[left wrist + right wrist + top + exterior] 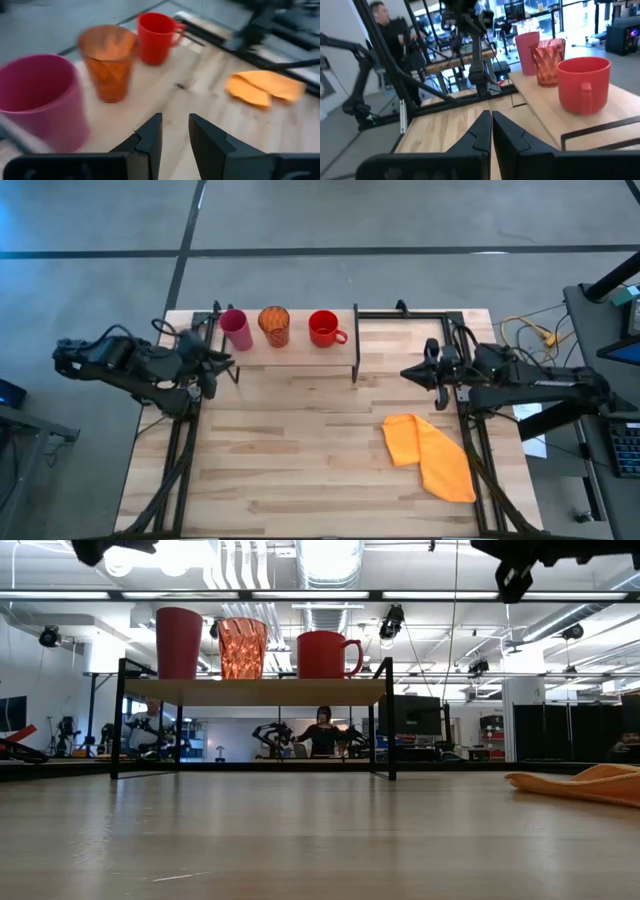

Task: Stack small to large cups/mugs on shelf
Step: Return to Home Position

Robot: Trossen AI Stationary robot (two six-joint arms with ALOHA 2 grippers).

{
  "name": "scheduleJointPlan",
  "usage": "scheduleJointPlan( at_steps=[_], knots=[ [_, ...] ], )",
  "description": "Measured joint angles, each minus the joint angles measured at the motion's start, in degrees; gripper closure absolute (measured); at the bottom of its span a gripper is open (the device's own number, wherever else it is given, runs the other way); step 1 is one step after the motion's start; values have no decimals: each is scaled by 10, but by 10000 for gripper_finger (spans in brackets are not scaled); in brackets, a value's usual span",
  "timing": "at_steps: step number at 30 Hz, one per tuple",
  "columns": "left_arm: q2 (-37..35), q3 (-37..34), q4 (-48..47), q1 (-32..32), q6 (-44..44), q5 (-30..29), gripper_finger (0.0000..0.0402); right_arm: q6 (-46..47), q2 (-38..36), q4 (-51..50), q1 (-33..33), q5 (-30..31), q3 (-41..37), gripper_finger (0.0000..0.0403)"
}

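Observation:
Three cups stand upright in a row on the low wooden shelf (298, 352) at the table's far edge. They are a pink tumbler (235, 330) at the left, an orange ribbed cup (274, 326) in the middle and a red mug (323, 328) at the right, its handle toward the table's right. In the low view the tumbler (179, 642), the cup (242, 648) and the mug (324, 654) rest by their bases on the plank (250, 691). My left gripper (230, 365) hovers by the shelf's left end, slightly open and empty, as its wrist view (175, 132) shows. My right gripper (405, 372) is right of the shelf, shut and empty (491, 127).
An orange cloth (430, 455) lies crumpled on the table's right half, nearer than the shelf. The shelf's black wire legs (390, 720) stand at its ends. A person (322, 730) shows in the room far behind the table.

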Motion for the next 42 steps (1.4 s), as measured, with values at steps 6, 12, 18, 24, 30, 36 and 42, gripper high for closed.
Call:
scheduleJointPlan(
  at_steps=[6, 12, 18, 24, 30, 36, 42],
  knots=[
    [-119, -144, 200, 0, 144, 148, 320, 33, -34, 59, 0, -1, -63, 394],
    [-269, -297, 344, 0, 170, 165, 320, 64, -63, 134, 0, -4, -131, 394],
    [-404, -437, 530, 0, 185, 175, 320, 97, -98, 309, 0, -87, -207, 394],
    [-375, -477, 593, 0, 237, 231, 320, 95, -139, 359, -5, -99, -253, 394],
    [-381, -518, 585, 1, 246, 234, 320, 95, -171, 337, -5, -95, -292, 394],
    [-400, -566, 618, 1, 248, 230, 320, 74, -203, 332, -5, -94, -292, 394],
    [-400, -608, 705, 1, 258, 229, 320, 60, -242, 326, -5, -94, -291, 394]
  ],
)
